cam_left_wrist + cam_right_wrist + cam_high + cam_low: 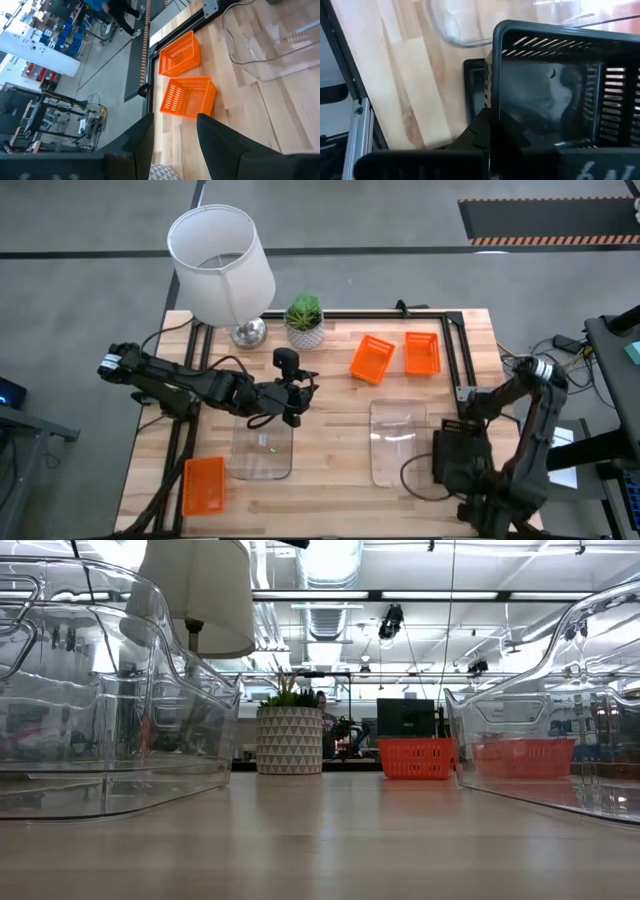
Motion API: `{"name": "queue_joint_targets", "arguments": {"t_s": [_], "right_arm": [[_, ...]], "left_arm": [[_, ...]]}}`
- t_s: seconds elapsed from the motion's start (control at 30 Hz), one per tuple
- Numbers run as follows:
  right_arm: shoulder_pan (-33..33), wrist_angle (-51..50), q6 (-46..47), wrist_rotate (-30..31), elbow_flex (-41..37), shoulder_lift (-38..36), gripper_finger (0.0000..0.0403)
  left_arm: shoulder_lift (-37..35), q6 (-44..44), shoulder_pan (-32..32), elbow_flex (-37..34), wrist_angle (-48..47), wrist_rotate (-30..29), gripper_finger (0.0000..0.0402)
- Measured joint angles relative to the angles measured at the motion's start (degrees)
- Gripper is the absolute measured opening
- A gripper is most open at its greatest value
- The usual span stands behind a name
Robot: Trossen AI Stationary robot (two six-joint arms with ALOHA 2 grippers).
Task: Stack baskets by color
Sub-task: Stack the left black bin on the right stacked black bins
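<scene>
My left gripper (296, 396) hovers open above the far end of a clear basket (262, 448), with nothing between its fingers (145, 142). A second clear basket (398, 442) lies right of centre. Two orange baskets (372, 358) (422, 352) rest at the far right, also seen in the left wrist view (187, 96) (179, 52). A third orange basket (203, 483) lies at the near left. My right gripper (490, 132) is shut on a black basket (550, 90) at the near right (455, 463). Another black basket (474, 87) shows beneath it. My right gripper holds the black basket by one side wall (493, 100), the rim edge running straight into the shut fingers. The fingers point down from above. The basket stays open side up, nearer the camera than the black basket below; the fingers hide the exact place of contact.
A white lamp (222, 265) and a white plant pot (305, 325) stand at the far edge. A black metal frame (455, 350) borders the table's far right. Bare wood (330, 480) lies between the two clear baskets.
</scene>
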Motion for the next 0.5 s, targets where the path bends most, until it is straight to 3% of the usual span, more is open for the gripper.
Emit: {"name": "queue_joint_targets", "arguments": {"t_s": [0.5], "right_arm": [[4.43, 1.07, 2.51, 0.00, -0.02, 11.56, 0.0008]], "left_arm": [[0.00, 0.06, 0.00, 0.00, 0.47, 0.00, 0.0132]]}}
